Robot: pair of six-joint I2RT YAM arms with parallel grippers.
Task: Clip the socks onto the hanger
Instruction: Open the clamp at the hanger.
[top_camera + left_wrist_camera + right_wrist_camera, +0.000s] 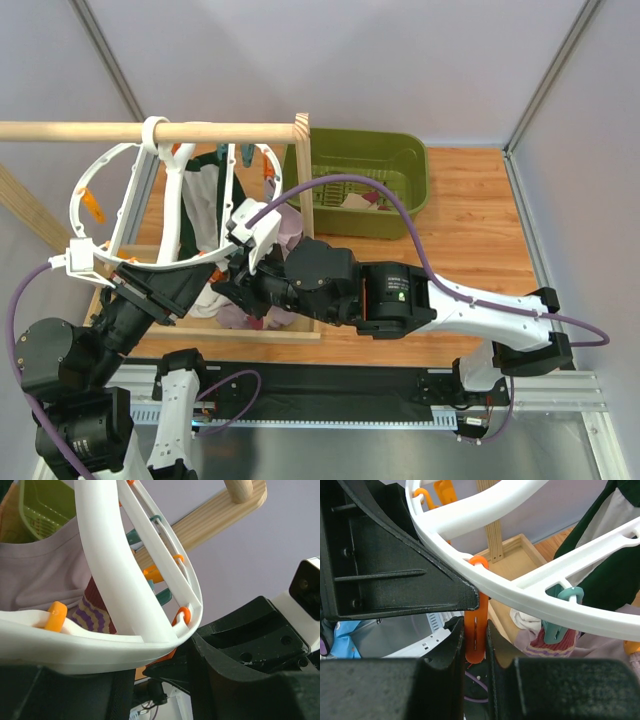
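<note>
The white wheel-shaped hanger (pixel 100 170) hangs by its hook from the wooden rod. My left gripper (pixel 135 280) is part open around its lower rim (pixel 75 647). My right gripper (pixel 475 630) is shut on an orange clip (pixel 475 625) that hangs from the rim right beside the left gripper's finger (pixel 395 575). In the top view the right gripper (pixel 232 283) is over the ring's rim. A striped cream-pink and maroon sock (pixel 547 647) lies on the mauve garment below the hanger. It also shows in the left wrist view (pixel 90 612). No sock is in either gripper.
A wooden rod (pixel 220 131) on a wooden frame (pixel 255 333) carries the hanger; a mauve garment (pixel 290 225) and a dark green and white garment (pixel 205 190) lie below. A green basket (pixel 370 180) with fabric inside stands behind. Walls close in the left and right sides.
</note>
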